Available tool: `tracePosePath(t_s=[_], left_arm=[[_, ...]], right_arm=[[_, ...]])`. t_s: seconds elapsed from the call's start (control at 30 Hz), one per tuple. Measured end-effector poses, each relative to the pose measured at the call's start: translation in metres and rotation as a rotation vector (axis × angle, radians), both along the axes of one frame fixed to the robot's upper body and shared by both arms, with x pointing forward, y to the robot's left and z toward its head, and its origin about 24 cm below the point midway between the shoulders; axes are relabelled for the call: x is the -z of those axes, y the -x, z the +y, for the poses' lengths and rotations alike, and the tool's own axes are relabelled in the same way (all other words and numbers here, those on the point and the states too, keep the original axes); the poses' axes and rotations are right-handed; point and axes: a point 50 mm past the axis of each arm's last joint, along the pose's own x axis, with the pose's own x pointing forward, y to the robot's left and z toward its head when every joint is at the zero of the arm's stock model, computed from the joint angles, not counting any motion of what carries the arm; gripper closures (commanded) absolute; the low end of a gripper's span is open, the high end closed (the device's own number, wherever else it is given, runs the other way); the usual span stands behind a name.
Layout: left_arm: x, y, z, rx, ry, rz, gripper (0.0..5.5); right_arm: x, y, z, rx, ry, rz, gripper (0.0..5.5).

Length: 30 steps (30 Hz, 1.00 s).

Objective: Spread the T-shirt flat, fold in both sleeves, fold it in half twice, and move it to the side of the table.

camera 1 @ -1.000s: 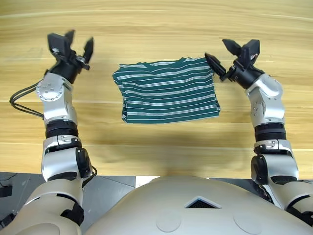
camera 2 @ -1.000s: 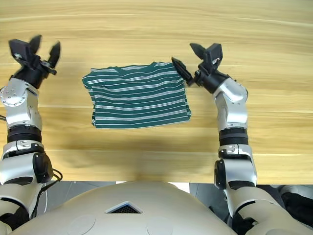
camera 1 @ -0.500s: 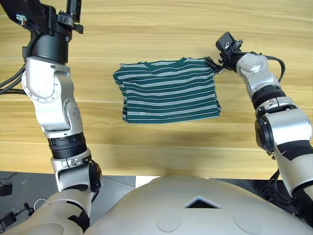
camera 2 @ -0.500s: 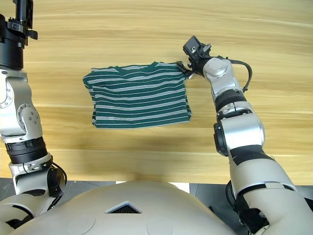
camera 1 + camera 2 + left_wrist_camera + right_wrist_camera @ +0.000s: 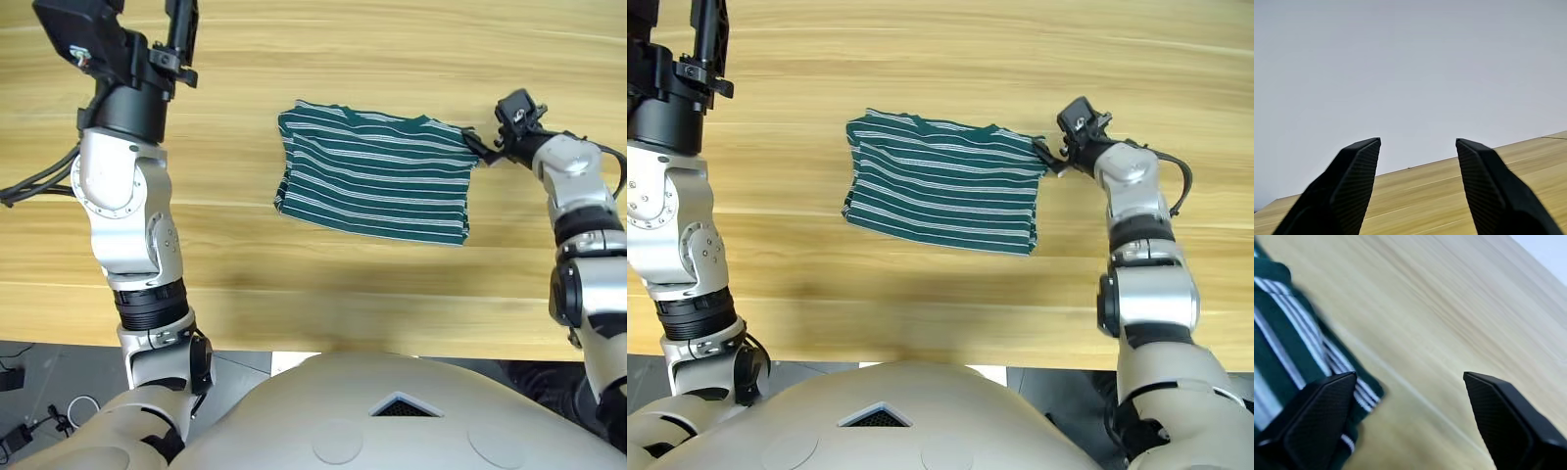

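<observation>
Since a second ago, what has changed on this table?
The folded T-shirt slid toward the robot's right and turned slightly, the right tool, open, moving with it at its far right corner. The left tool rose high above the table, open. The shirt stayed folded.

Head stereo pair down over shared table [image 5: 323,294]; wrist cameras close-in.

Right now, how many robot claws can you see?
2. The left claw is raised above the table, open. The right claw is open at the folded T-shirt's right corner.
</observation>
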Motion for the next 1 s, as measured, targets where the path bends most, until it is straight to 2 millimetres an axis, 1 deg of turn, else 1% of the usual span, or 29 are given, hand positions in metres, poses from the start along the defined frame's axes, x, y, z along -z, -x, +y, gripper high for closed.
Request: tracePosePath(t_s=[0.07,0.13,0.23,0.3,0.4,0.43,0.47,0.53,0.6,0.7,0.73,0.8,0.87,0.9,0.93,1.0], left_arm=[[0.000,0.000,-0.001,0.004,0.002,-0.002,2.65],[-0.002,0.001,-0.002,0.007,0.004,-0.009,2.65],[-0.003,0.002,-0.004,0.019,0.023,-0.014,2.65],[-0.006,0.004,-0.006,0.042,0.055,-0.019,2.65],[-0.010,0.007,-0.010,0.080,0.109,-0.005,2.65],[-0.012,0.007,-0.011,0.091,0.120,-0.004,2.65],[-0.013,0.008,-0.012,0.095,0.122,-0.007,2.65],[-0.014,0.008,-0.012,0.098,0.123,-0.010,2.65],[-0.014,0.008,-0.012,0.098,0.126,-0.007,2.65],[-0.012,0.007,-0.011,0.089,0.138,-0.002,2.65],[-0.010,0.006,-0.012,0.087,0.145,0.001,2.65],[-0.009,0.005,-0.012,0.087,0.154,0.008,2.65],[-0.009,0.003,-0.012,0.088,0.157,0.003,2.65],[-0.010,0.002,-0.013,0.092,0.157,-0.004,2.65],[-0.011,0.001,-0.013,0.094,0.157,-0.009,2.65],[-0.011,0.000,-0.015,0.100,0.157,-0.010,2.65]], right_arm=[[-0.003,0.018,0.002,-0.109,0.036,-0.015,1.44],[-0.007,0.038,0.010,-0.204,0.040,-0.008,1.44],[-0.016,0.062,0.029,-0.289,-0.032,0.023,1.44],[-0.030,0.075,0.047,-0.340,-0.117,0.027,1.44],[-0.058,0.097,0.077,-0.431,-0.272,0.032,1.44],[-0.067,0.103,0.086,-0.463,-0.308,0.033,1.44],[-0.072,0.106,0.090,-0.479,-0.322,0.030,1.44],[-0.073,0.107,0.092,-0.471,-0.336,0.052,1.44],[-0.075,0.102,0.091,-0.458,-0.334,0.046,1.44],[-0.085,0.069,0.090,-0.427,-0.332,-0.033,1.44],[-0.086,0.052,0.093,-0.403,-0.333,-0.065,1.44],[-0.086,0.024,0.110,-0.397,-0.355,-0.107,1.44],[-0.082,0.001,0.139,-0.419,-0.375,-0.122,1.44],[-0.077,-0.009,0.155,-0.432,-0.363,-0.118,1.44],[-0.072,-0.015,0.167,-0.445,-0.342,-0.105,1.44],[-0.054,-0.023,0.189,-0.464,-0.275,-0.059,1.44]])
